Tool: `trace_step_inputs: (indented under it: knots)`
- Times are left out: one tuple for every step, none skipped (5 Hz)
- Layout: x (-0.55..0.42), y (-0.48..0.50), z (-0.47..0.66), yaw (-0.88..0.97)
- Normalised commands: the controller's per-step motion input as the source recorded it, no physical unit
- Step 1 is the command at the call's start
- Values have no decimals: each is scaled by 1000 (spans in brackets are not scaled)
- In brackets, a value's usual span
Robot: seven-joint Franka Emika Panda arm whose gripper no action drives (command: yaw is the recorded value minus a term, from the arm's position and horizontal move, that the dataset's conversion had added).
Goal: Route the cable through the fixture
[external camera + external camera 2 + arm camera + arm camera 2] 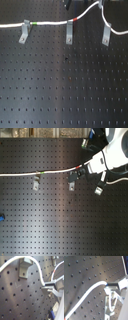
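- First exterior view: a white cable (pixel 50 23) runs across the top of a black perforated breadboard (pixel 60 85), entering from the first exterior view's left edge and rising toward the upper right.
- The cable carries a short green band (pixel 34 23) just beside the leftmost metal clip (pixel 24 33), and a short red band (pixel 75 19) above the middle clip (pixel 69 34).
- A third clip (pixel 106 34) stands toward the first exterior view's right; the cable loops down past it and leaves at the right edge.
- The cable lies across the tops of the left and middle clips; whether it sits inside their slots cannot be told at this sharpness.
- Second exterior view: the white Franka arm (pixel 116 150) reaches in from the upper right, and its gripper (pixel 80 172) sits at the cable near the right-hand clip.
- From there the cable (pixel 20 175) stretches nearly straight to the second exterior view's left edge, passing over the left clip (pixel 37 181).
- A small blue object (pixel 2 218) lies at the second exterior view's left edge, well apart from the clips.
- First wrist view: the cable (pixel 37 269) curves up to the fingertips (pixel 48 288), which are pinched together on it, and loops down by a clip beyond them.
- Second wrist view: the cable (pixel 87 292) again meets the closed fingertips (pixel 111 287).
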Motion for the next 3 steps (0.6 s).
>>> trace_step_inputs:
  knots:
    - [-47, 151, 92, 0]
    - [207, 263, 130, -51]
    - [312, 283, 370, -100]
